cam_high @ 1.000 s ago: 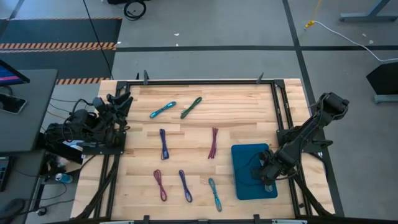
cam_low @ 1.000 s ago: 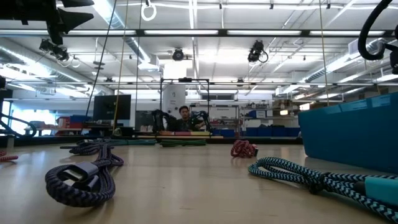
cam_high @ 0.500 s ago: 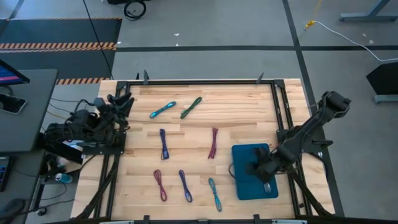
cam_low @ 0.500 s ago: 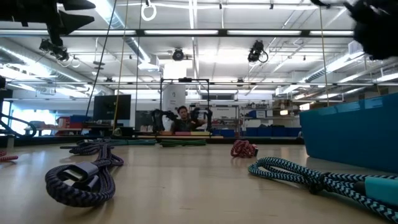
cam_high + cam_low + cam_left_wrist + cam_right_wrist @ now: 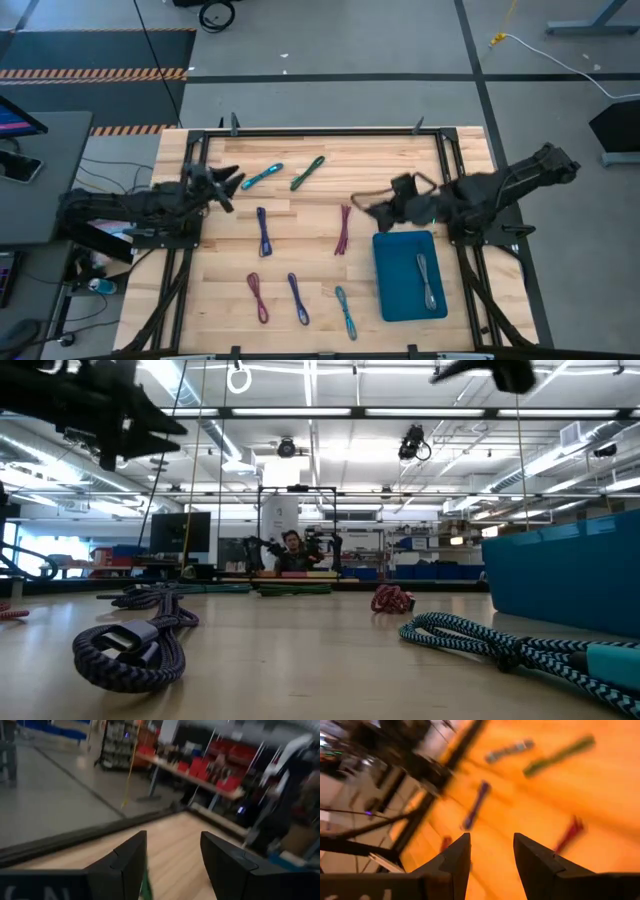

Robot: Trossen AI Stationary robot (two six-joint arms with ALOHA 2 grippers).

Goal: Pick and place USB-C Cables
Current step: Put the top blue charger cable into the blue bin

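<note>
Several short folded cables lie flat on the wooden table: teal [image 5: 262, 177], green [image 5: 307, 172], dark blue [image 5: 263, 231], maroon [image 5: 343, 228], magenta [image 5: 258, 297], blue [image 5: 298, 298] and a second teal one [image 5: 345, 312]. A grey cable [image 5: 427, 280] lies in the blue tray [image 5: 392, 290]. My left gripper [image 5: 228, 184] is open and empty, left of the first teal cable; its fingers also show in its wrist view [image 5: 172, 836]. My right gripper [image 5: 362, 205] is open and empty, above the table just right of the maroon cable. Its wrist view [image 5: 491, 837] shows the maroon cable [image 5: 570, 835] ahead.
A black metal frame [image 5: 320, 131] runs along the table's far and side edges. Bare wood lies between the cable rows. In the low view, a dark blue cable [image 5: 130, 645] and a teal cable [image 5: 500, 645] lie close by, with the tray wall [image 5: 565, 575] at the right.
My right gripper has left the blue tray and swung toward the table's far left, to beside the maroon cable. The grey cable now lies uncovered in the tray. My left gripper has reached from the table's left edge toward the right, close to the teal cable.
</note>
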